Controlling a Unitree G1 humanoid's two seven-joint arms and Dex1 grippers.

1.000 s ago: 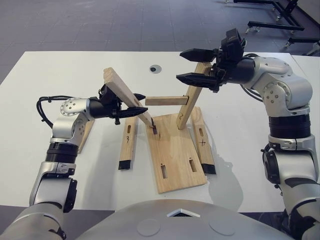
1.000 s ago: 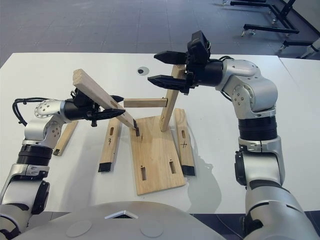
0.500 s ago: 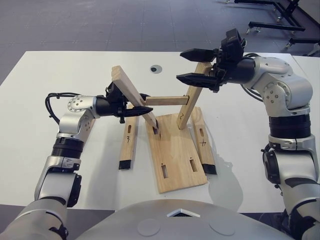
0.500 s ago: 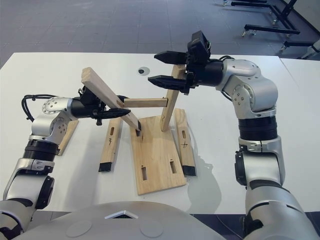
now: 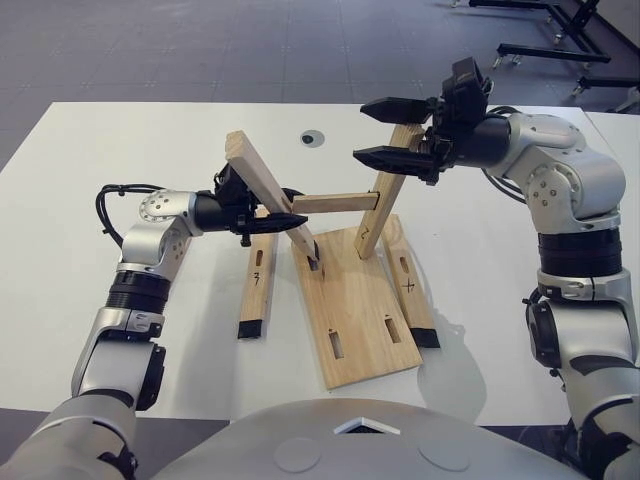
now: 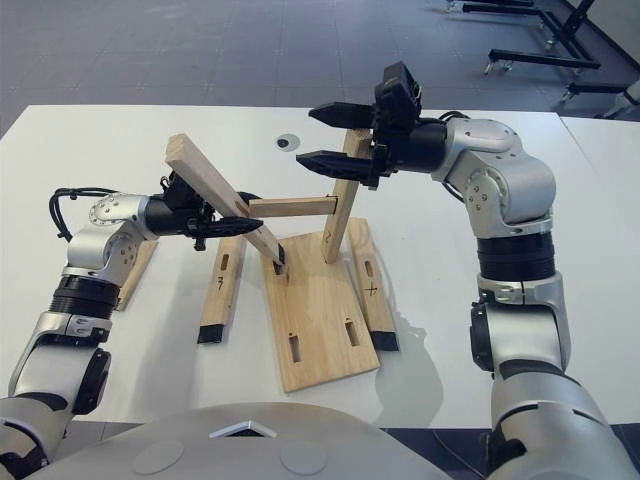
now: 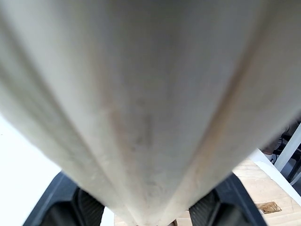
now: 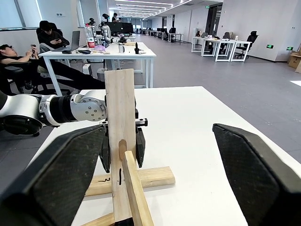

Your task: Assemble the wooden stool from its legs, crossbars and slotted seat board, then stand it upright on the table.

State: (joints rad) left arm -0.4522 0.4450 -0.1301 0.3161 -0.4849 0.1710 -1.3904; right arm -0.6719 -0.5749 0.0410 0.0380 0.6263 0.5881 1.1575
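1. At the far left, a short pale wooden bar (image 6: 133, 270) is lying flat on the white table (image 5: 90, 150), partly hidden under the left arm.
2. The left gripper (image 5: 272, 208) is clamping a long pale wooden leg (image 5: 258, 180) between its fingers. It is holding the leg tilted, with the upper end leaning left. The leg's dark lower tip is resting at a slot near the far left corner of the flat slotted wooden seat board (image 5: 365, 320).
3. A second wooden leg with a black tip (image 5: 255, 288) is lying flat just beside the board's left edge.
4. A horizontal wooden crossbar (image 5: 335, 202) is meeting the tilted leg at its left end and joining an upright wooden leg (image 5: 380, 215) at its right. That upright leg is standing at the board's far edge.
5. Another flat wooden leg with a slot (image 5: 412, 300) is lying along the board's right edge.
6. The right gripper (image 5: 388, 128) is hovering at the upright leg's top, its fingers spread wide on either side and gripping nothing.
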